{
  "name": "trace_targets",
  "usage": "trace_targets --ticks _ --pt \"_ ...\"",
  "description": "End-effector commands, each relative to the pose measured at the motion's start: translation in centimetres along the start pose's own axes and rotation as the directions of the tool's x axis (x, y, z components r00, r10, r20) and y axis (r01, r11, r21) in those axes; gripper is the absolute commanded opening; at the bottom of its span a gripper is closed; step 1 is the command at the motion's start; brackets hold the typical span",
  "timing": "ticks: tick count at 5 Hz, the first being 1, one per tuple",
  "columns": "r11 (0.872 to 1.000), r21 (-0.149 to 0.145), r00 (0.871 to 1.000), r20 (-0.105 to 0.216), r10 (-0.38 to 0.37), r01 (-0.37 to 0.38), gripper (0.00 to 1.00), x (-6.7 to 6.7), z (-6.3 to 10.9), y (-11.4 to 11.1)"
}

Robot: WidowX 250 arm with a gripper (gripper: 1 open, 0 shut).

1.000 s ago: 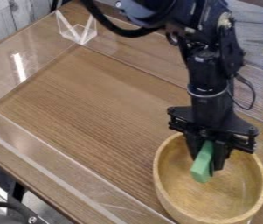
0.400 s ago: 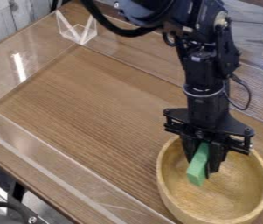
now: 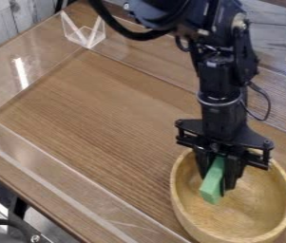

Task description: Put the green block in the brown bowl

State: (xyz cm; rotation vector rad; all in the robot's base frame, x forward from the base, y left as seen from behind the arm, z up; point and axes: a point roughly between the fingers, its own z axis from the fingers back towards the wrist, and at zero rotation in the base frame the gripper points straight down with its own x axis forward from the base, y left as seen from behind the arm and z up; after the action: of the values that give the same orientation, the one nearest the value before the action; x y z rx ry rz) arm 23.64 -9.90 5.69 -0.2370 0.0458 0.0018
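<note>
The green block [image 3: 213,184] hangs tilted between the black fingers of my gripper [image 3: 221,177], which is shut on it. The block's lower end is inside the brown bowl [image 3: 264,217], a light tan wooden bowl at the bottom right of the table; whether it touches the bowl's floor I cannot tell. The arm comes down from the top of the view and points steeply down over the bowl's left half.
The wooden tabletop [image 3: 107,114] is fenced by low clear acrylic walls [image 3: 44,180] along the left and front. A clear folded stand [image 3: 82,31] sits at the back left. The table's front edge runs close to the bowl.
The gripper with the green block has crept slightly left and down within the bowl; the grip is unchanged.
</note>
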Motion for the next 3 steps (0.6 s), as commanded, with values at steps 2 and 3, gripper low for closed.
trace_targets --ticks 2,3 --pt "1.0 -0.015 1.0 0.01 0.011 -0.011 0.0 0.61 0.89 0.01" --pt "1.0 -0.017 1.0 -0.001 0.013 -0.013 0.0 0.54 0.91 0.06"
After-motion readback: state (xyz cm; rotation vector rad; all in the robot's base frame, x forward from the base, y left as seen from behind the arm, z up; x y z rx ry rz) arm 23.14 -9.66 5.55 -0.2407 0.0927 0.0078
